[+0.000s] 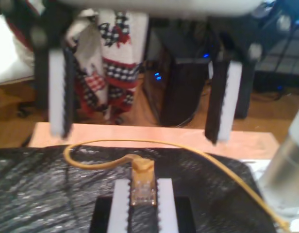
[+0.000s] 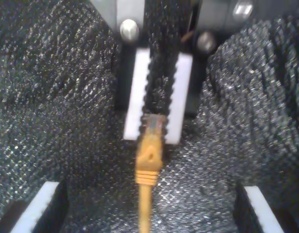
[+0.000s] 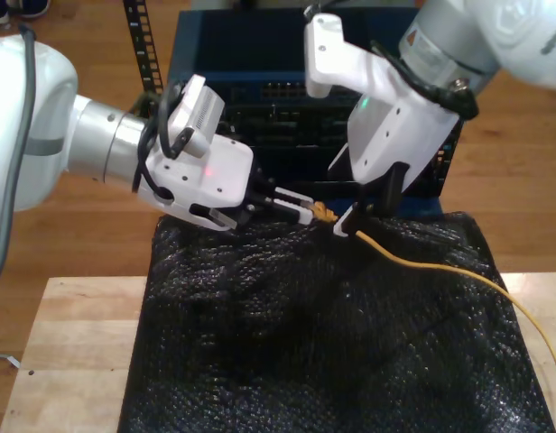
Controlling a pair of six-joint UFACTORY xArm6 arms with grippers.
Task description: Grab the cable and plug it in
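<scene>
The yellow-orange cable runs from the exterior view's right edge across the black mat up to its clear plug. My first gripper, on the arm at the exterior view's left, reaches in level and is shut on the plug, with the cable looping away behind it. My second gripper comes down from above and stands open, just behind the plug. Its fingers hang wide apart. In the second wrist view my second gripper straddles the cable, facing my first gripper and the plug.
A black bubble-textured mat covers most of the wooden table. Behind it stands a blue-framed rack of dark network gear with a row of ports. A blurred white and silver part of my second arm stands close to the cable.
</scene>
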